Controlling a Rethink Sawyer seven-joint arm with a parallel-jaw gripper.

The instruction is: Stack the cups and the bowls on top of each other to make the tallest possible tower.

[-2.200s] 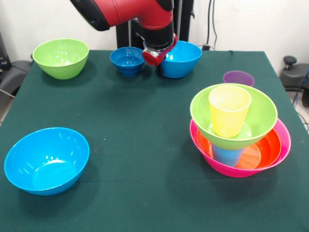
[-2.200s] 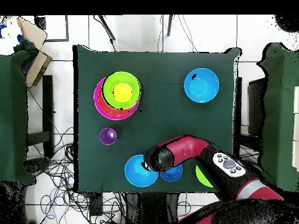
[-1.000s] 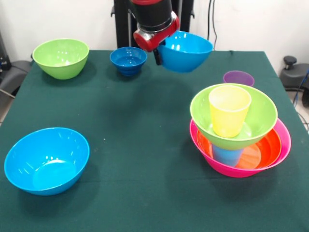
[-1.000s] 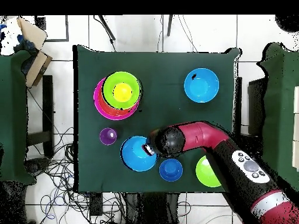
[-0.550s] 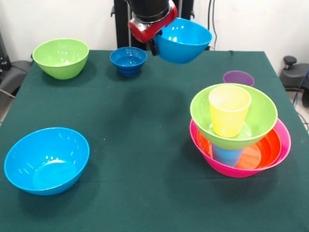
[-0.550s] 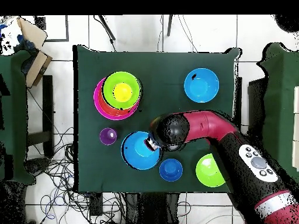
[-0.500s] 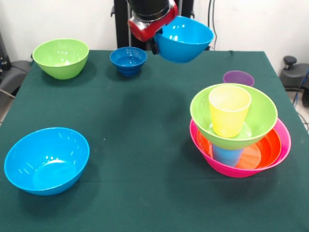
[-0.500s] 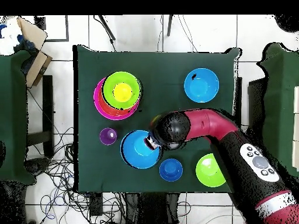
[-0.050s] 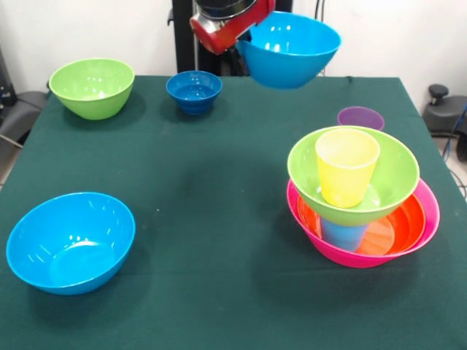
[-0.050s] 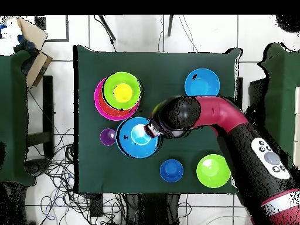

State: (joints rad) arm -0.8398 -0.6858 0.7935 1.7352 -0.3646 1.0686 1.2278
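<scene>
So the gripper is up high at the far side of the table, pinching the rim of a bright blue bowl and holding it well clear of the cloth. The bowl hangs open side up, tipped just a bit. You can't really see the fingers themselves, only the red and black wrist pressed against the bowl's left edge in the front view. From overhead the carried bowl sits over the middle of the table, just beside the tower and partly over the purple cup.

Right of centre and nearer the camera is the tower: big pink bowl at the bottom, an orange bowl nested inside it, a light blue cup standing in that, a lime green bowl resting on the cup, and a yellow cup standing upright in the green bowl.

The purple cup sits on the table just behind the tower in the front view. At the far left corner there's a second lime green bowl, and right of it a small dark blue bowl on a foot. Another bright blue bowl sits at the near left, well apart from everything. All of it is on a dark green table.
</scene>
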